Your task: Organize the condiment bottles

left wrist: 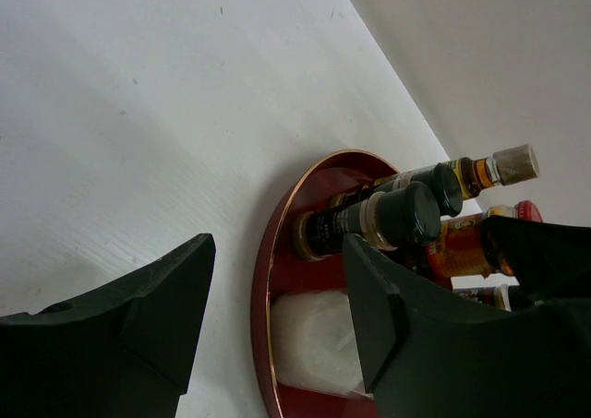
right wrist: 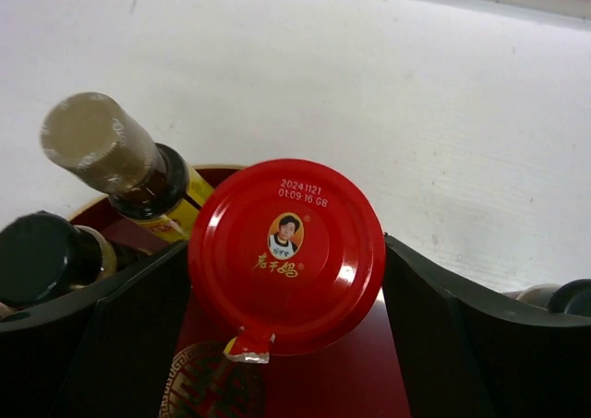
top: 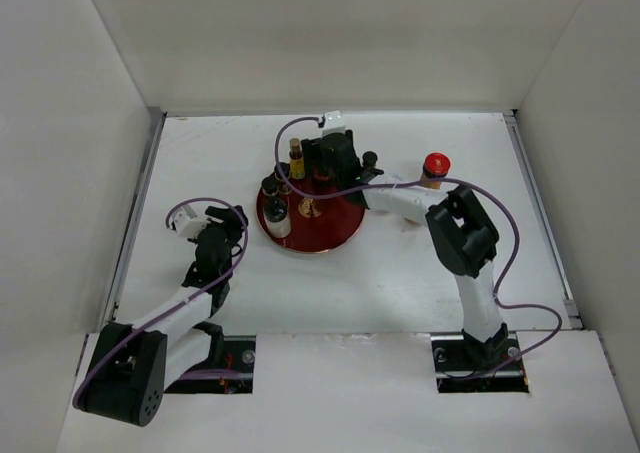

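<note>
Red-lidded jar (right wrist: 286, 256) between right jaws, over tray (right wrist: 342, 381); grip unclear. Left jaws part-open, empty, near tray.

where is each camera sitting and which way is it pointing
Top view: above and behind the arms, looking down at the table; both arms show, left gripper and right gripper included.
Left wrist: low over the table, looking sideways at the tray; its open fingers frame the shot.
Right wrist: above the tray, looking down on a red-lidded jar between its fingers.
Shared: both wrist views show the tan-capped bottle.
</note>
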### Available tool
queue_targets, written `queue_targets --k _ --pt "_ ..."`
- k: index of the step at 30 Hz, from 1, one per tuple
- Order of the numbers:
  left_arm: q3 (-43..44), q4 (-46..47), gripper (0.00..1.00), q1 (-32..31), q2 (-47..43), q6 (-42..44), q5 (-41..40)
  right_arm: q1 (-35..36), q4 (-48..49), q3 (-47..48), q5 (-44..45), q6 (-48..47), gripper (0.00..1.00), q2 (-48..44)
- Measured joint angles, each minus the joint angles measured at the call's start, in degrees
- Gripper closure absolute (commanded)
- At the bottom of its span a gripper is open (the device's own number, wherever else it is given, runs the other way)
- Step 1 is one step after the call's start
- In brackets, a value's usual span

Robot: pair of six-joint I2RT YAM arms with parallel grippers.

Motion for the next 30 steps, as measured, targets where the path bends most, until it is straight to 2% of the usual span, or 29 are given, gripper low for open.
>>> queue_targets --k 5,7,8,11,12,14,17,19,25,30 --pt "0.0 0.1 0.44 0.0 0.2 0.0 0.0 -0.1 1.6 -3.1 -0.2 1.0 0.08 -5.2" --pt "0.0 0.1 0.44 0.0 0.2 0.0 0.1 -0.6 1.9 -5.6 -1.1 1.4 0.1 -9.4" --pt "0.0 0.1 0.44 0.0 0.2 0.0 0.1 -1.0 2.3 -6.5 -1.7 1.6 0.15 -11.2" --pt "0.0 0.1 0.44 0.0 0.0 0.0 0.0 -3.7 4.1 -9.2 -2.5 2.6 0.39 -16.2" --pt "0.0 0.1 0.44 0.0 0.0 0.0 0.0 -5.0 4.7 -10.0 -2.5 3.1 0.42 -17.4" --pt "0.0 0.1 0.44 0.0 0.0 0.0 0.0 -7.4 5.2 -11.8 -1.9 3.7 0.4 -18.8" --pt "0.0 0.1 0.44 0.0 0.0 0.0 0.0 -10.6 4.7 -13.7 -0.4 3.9 0.28 -19.0" --pt "0.0 0.1 0.44 0.0 0.0 0.0 0.0 -11.9 3.0 -14.0 0.1 3.6 0.25 -18.0" --pt "0.0 0.3 0.44 0.0 0.7 0.0 0.4 -12.6 -1.8 -13.6 0.1 3.5 0.24 -13.9" --pt "0.0 0.4 0.44 0.0 0.7 0.0 0.6 -12.6 -4.2 -10.7 -2.1 3.3 0.28 -9.9"
